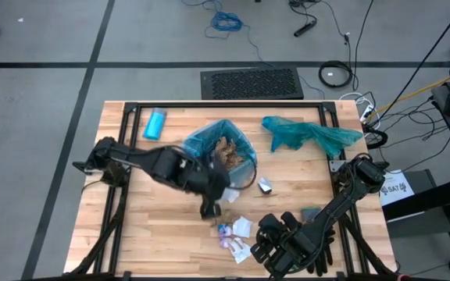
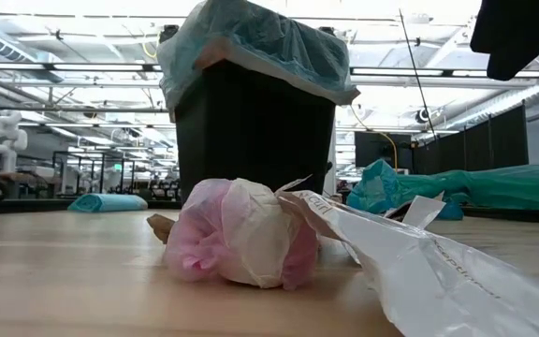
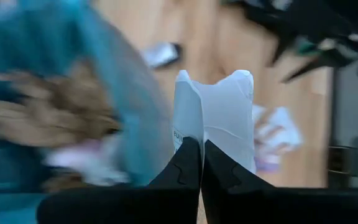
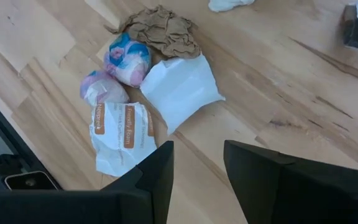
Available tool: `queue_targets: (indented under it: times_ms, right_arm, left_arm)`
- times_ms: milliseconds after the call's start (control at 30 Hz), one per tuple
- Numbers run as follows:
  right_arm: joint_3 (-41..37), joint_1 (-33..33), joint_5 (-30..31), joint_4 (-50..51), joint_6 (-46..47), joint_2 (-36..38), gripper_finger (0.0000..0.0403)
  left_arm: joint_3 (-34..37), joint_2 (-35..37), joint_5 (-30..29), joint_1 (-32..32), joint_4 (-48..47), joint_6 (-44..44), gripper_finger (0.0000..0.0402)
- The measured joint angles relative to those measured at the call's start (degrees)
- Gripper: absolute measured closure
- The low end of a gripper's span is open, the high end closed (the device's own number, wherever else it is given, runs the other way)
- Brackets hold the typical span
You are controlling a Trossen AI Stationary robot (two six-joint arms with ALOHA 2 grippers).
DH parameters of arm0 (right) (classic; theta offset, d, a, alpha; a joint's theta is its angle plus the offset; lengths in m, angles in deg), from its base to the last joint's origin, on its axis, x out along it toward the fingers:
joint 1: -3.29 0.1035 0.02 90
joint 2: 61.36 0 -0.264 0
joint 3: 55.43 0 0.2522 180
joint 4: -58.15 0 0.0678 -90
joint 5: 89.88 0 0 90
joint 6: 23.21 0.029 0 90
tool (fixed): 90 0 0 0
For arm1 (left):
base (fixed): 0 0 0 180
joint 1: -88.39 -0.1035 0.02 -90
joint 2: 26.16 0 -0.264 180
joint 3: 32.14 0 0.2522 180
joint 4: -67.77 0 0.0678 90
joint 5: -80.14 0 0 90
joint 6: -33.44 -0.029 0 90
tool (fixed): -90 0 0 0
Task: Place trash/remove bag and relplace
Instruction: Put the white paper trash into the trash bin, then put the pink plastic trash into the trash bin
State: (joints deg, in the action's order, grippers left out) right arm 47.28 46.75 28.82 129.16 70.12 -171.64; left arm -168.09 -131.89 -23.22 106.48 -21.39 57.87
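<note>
Trash (image 4: 145,99) lies in a small heap on the counter (image 1: 155,234) near its front edge: a brown paper wad (image 4: 163,30), two pink-and-blue crumpled balls (image 4: 127,59), a plain white wrapper (image 4: 180,89) and a printed white wrapper (image 4: 122,135), all touching or just beside one another. I see more brown scraps (image 1: 226,150) already inside the black bin (image 2: 251,126), which stands upright mid-counter with the pale blue bag (image 1: 209,139) draped over its rim. My left claw (image 3: 201,163) is clenched on a white wrapper piece (image 3: 219,109), held just beside the bin's front side in the high view. My right claw (image 4: 197,163) hangs over the heap with its fingers apart, grasping nothing. One silvery scrap (image 1: 265,186) sits alone right of the bin. Farther back lie a teal-green bag (image 1: 307,133) and a light-blue rolled-up bag, well apart.
</note>
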Motion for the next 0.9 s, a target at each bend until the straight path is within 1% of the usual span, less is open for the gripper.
queue_targets:
  times_ms: [100, 167, 300, 367, 467, 533, 700, 800, 900]
  right_arm:
    - [0.0, 0.0, 1.1, 0.4, 1.8, 0.0, 0.0271]
    - [0.0, 0.0, 2.4, 0.7, 3.2, 0.0, 0.0271]
    - [0.0, -0.3, 4.2, 1.4, 5.6, 0.0, 0.0271]
    - [0.0, -0.4, 4.5, 1.6, 6.5, 0.0, 0.0271]
    - [0.0, -0.8, 4.6, 1.5, 7.6, 0.0, 0.0271]
    - [0.0, -1.0, 4.6, 1.5, 8.6, 0.0, 0.0271]
    - [0.0, -1.3, 4.6, 1.5, 10.0, 0.0, 0.0271]
    - [0.0, -1.4, 4.6, 1.5, 11.0, 0.0, 0.0271]
    - [0.0, -1.4, 4.6, 1.5, 11.0, 0.0, 0.0271]
  left_arm:
    - [-2.0, 0.0, -3.5, -2.8, -4.0, -3.7, 0.0401]
    - [-2.1, 0.0, -4.1, -5.1, -5.5, -5.5, 0.0399]
    - [-1.9, 0.0, -4.7, -9.4, -8.4, -8.6, 0.038]
    - [-1.0, 0.1, -5.5, -11.4, -8.2, -10.2, 0.0367]
    - [-0.3, 0.0, -4.9, -13.7, -8.2, -13.2, 0.0348]
    - [-0.3, 0.0, -3.1, -14.9, -8.1, -14.6, 0.0332]
    - [-0.3, 0.0, -1.9, -17.0, -8.1, -14.9, 0.0296]
    - [-0.3, 0.0, -1.8, -17.1, -8.1, -14.9, 0.0287]
    - [-0.3, 0.2, 0.0, -15.5, -8.1, -14.8, 0.0286]
